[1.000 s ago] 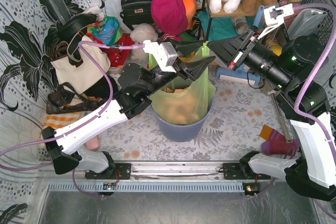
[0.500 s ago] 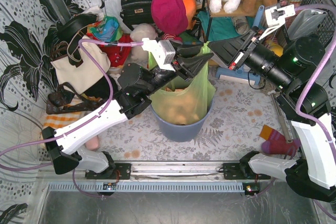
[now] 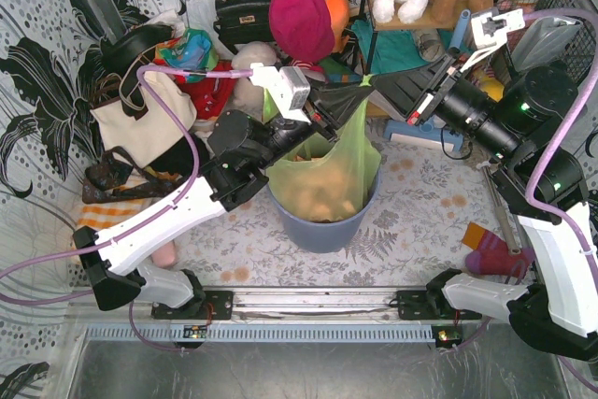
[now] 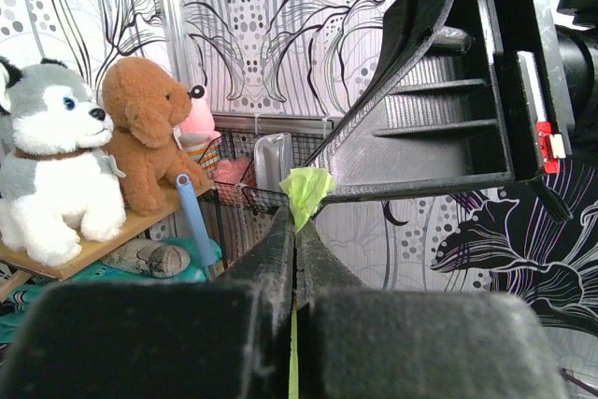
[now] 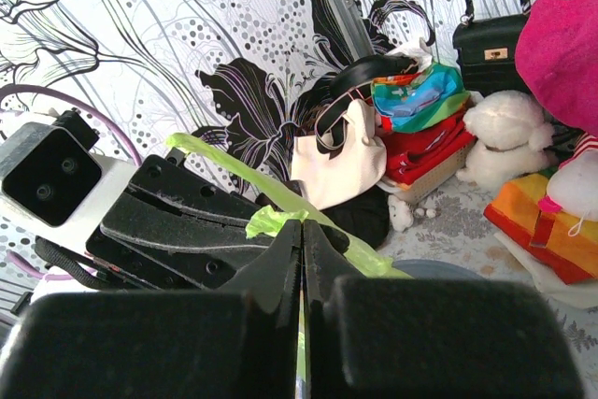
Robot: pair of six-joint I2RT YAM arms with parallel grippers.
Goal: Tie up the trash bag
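We held the bag's handles in both grippers. The left gripper (image 4: 295, 223) was fully closed, jaws pressed together, with a tuft of lime-green handle strip (image 4: 306, 190) poking out just past its tips. The right gripper (image 5: 301, 231) was closed the same way on a second strip (image 5: 273, 221). The two sets of tips met almost nose to nose. The trash bag (image 3: 329, 170) hung directly below them, its lower part sitting in the blue-grey bin (image 3: 318, 229). We judged the film thin, slack and slippery, with only light crumpled paper (image 3: 322, 195) inside. A hard pull would likely stretch it or let it slide out of the jaws. We judged the strips, close to their ends, the right place to hold for knotting.
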